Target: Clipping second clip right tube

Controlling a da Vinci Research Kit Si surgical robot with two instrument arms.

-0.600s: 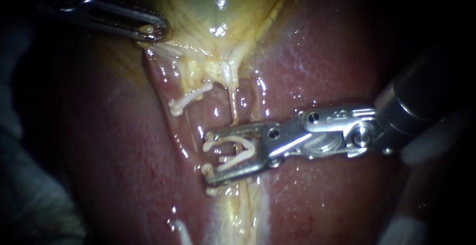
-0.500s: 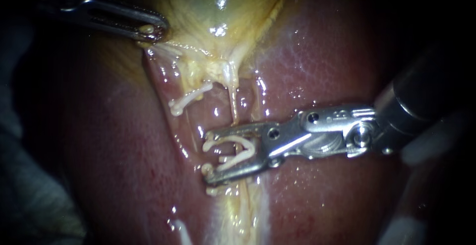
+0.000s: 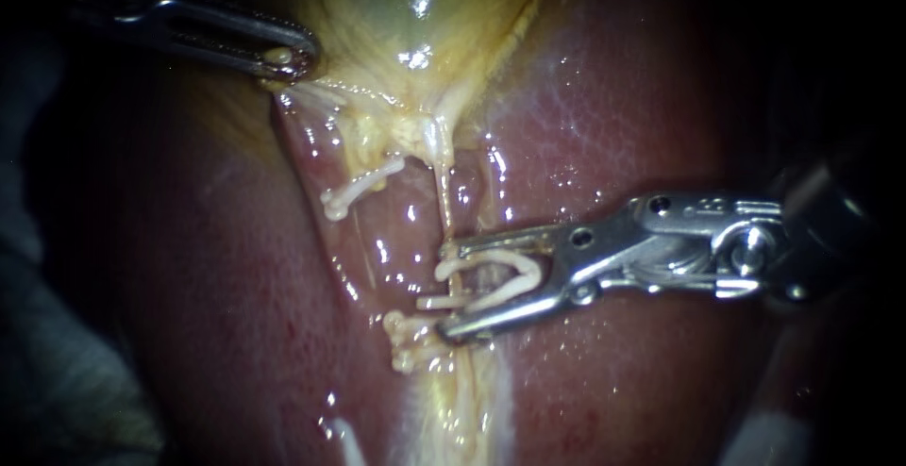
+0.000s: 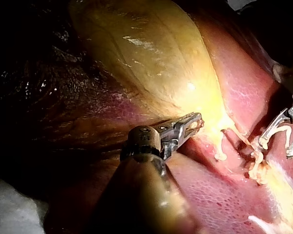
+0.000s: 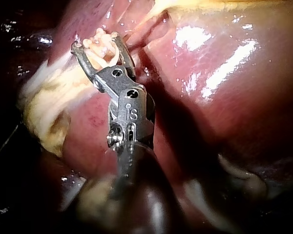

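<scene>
Drawn back rightward since the earlier frames, right instrument (image 3: 451,287) now has only its jaw tips level with the right tube (image 3: 444,207).

Endoscope view: its spread jaws hold a loaded clip (image 3: 514,273), unclosed, whose arms seem to straddle that thin pale tube. Nearer, a placed clip (image 3: 404,339) already sits on the strand. The second clip is positioned but not yet squeezed. Far left, left instrument (image 3: 288,56) pinches the gallbladder (image 3: 406,13) edge.

Left wrist view: its jaws grip tissue at the gallbladder's neck, with the white clip open ahead.

Right wrist view: the clip sits between spread jaws and the tube is unclear
</scene>
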